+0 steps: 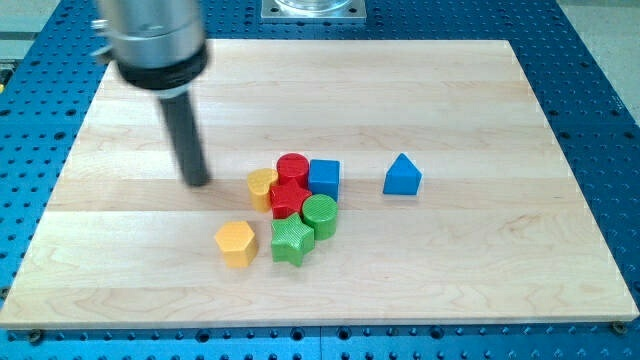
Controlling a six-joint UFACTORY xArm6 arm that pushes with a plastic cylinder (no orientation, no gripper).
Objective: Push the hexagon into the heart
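The yellow hexagon [236, 243] lies on the wooden board [480, 270], at the lower left of a cluster of blocks. A yellow block that looks like a heart [262, 187] sits at the cluster's left edge, above and slightly right of the hexagon and apart from it. My tip [197, 183] rests on the board to the left of the yellow heart, with a gap between them, and up and left of the hexagon. The tip touches no block.
The cluster also holds a red cylinder [292, 167], a red block of unclear shape [287, 199], a blue cube [324, 178], a green cylinder [320, 214] and a green star [291, 242]. A blue triangle [402, 175] stands alone to the right.
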